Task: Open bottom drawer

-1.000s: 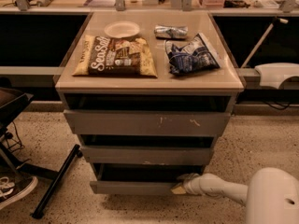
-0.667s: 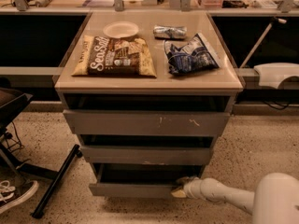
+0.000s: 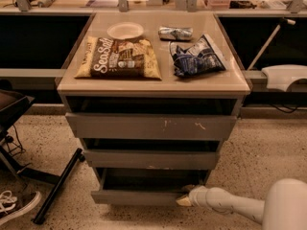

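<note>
Because the desk (image 3: 153, 87) is the biggest thing here and has a brown snack bag (image 3: 120, 57) and a blue snack bag (image 3: 196, 56) on top, we think the pull should be slow and smooth, so nothing up there shakes. Under the top sit three grey drawers, one over the other.

The bottom drawer (image 3: 139, 197) is the one we want. It is the lowest, close to the floor (image 3: 268, 147), and it sticks out a little more than the two above it, so we can see into its dark inside. We judge the job is started but not done.

The white arm (image 3: 225, 202) comes in from the lower right, low over the floor. The gripper (image 3: 184, 200) is at the right end of the drawer's front, touching it or just beside it. We cannot tell if it is open or clenched.

With the gripper at one end and not the middle, the drawer could twist and stick. So we would pull straight out toward us, level, and stop if it jams.
</note>
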`<state>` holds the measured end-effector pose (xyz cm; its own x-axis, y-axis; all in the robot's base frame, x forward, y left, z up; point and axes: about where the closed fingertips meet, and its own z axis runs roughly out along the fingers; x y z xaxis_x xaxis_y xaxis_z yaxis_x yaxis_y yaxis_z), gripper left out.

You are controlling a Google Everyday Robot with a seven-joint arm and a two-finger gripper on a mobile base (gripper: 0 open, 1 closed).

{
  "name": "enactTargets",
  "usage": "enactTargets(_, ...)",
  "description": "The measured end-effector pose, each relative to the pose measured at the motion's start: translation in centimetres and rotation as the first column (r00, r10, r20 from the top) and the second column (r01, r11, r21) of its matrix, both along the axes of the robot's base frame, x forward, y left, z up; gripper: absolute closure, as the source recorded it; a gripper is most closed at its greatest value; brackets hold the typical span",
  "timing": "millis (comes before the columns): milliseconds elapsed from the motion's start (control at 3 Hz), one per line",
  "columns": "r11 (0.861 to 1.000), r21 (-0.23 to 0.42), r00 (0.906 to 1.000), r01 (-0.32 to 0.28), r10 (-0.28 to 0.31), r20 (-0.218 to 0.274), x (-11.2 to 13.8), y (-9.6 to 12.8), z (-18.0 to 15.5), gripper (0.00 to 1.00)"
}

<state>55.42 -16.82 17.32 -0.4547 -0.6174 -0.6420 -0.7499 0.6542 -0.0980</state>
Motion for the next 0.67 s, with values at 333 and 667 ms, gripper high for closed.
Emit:
enactTargets(333, 1.000, 0.000, 1.0000, 0.000, 0.000, 0.000, 0.0, 0.0, 0.3, 1.00)
enactTargets(667, 1.000, -0.003, 0.9999, 0.016, -0.016, 0.000, -1.3, -0.3, 0.0, 1.00)
